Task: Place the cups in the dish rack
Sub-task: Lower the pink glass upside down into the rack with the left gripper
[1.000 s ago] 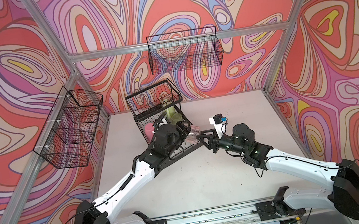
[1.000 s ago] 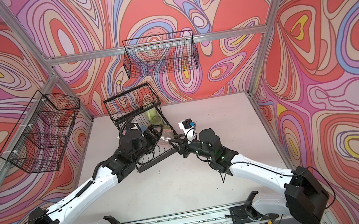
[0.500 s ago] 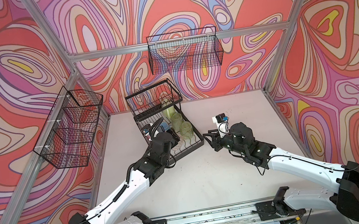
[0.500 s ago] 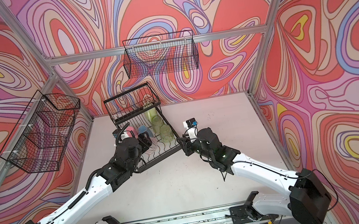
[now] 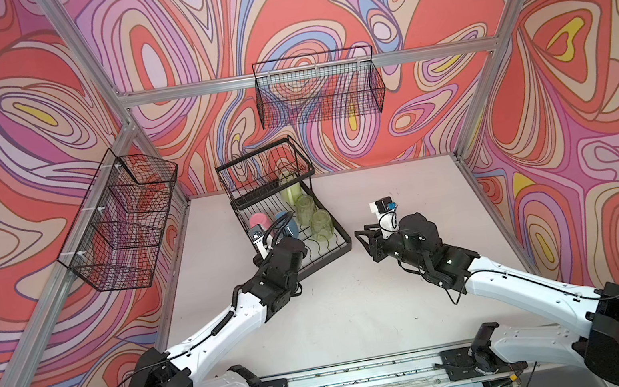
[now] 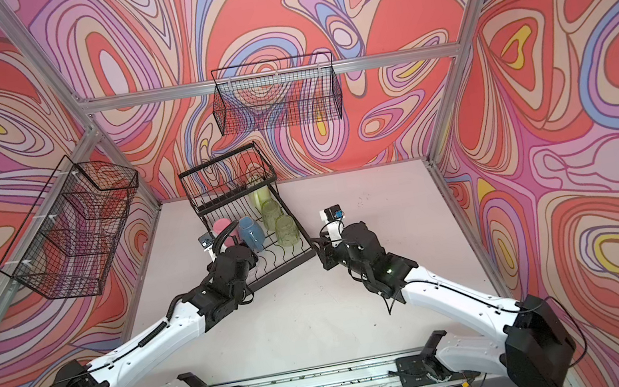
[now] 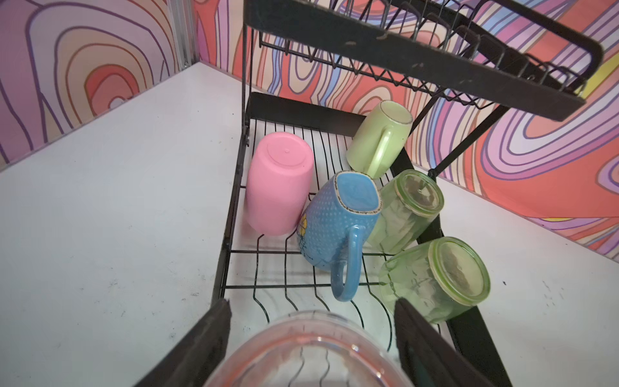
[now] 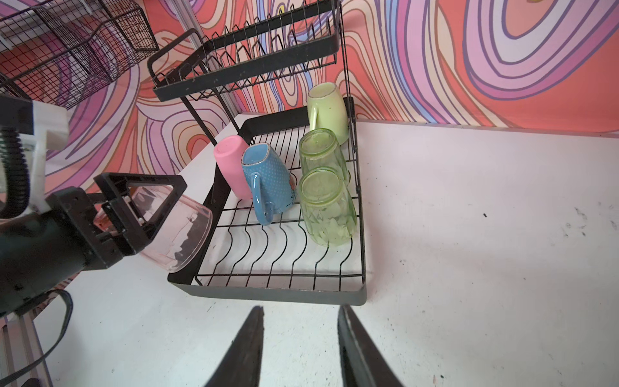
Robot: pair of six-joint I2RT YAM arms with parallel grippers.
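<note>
The black wire dish rack (image 5: 342, 240) (image 8: 268, 295) stands at the back left of the table. On its lower tray, bottoms up, are an opaque pink tumbler (image 7: 278, 184), a blue mug (image 7: 331, 221), a pale yellow-green mug (image 7: 378, 137) and two clear green tumblers (image 7: 407, 211) (image 7: 435, 278). My left gripper (image 7: 311, 303) is shut on a clear pink tumbler (image 8: 174, 228), held tilted above the tray's front left corner. My right gripper (image 8: 300, 307) is open and empty, high over the table just off the tray's front right corner (image 5: 362, 234).
Two fine-mesh black baskets hang on the walls, one on the left (image 5: 120, 228) and one at the back (image 5: 319, 90). The rack's raised upper basket (image 7: 418, 57) overhangs the back of the tray. Bare wavy wires (image 8: 268, 254) fill the tray's front part.
Both grippers were together over the rack's front a second ago. The left has drawn back toward the front left with the clear pink tumbler; the right has pulled back off the rack.
</note>
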